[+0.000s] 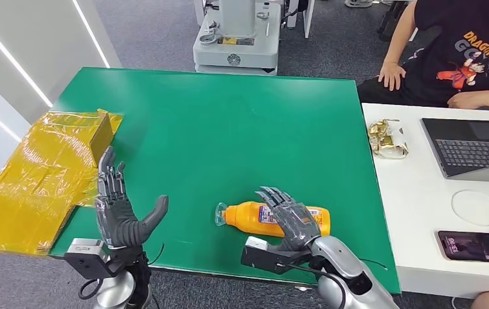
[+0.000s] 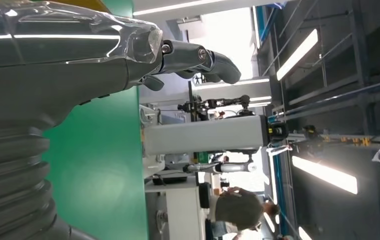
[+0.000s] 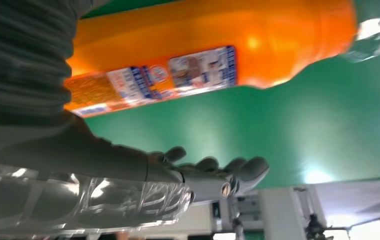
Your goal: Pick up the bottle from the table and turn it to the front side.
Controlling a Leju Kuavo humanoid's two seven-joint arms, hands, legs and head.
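Head view: orange bottle (image 1: 274, 214) lying on its side on green table (image 1: 229, 129), near front edge, clear cap pointing toward robot's left. Right hand (image 1: 295, 222) hovering over bottle's label end, fingers spread, grasping nothing. Left hand (image 1: 121, 206) standing upright near yellow wrapped box (image 1: 42, 174), fingers apart, holding nothing.
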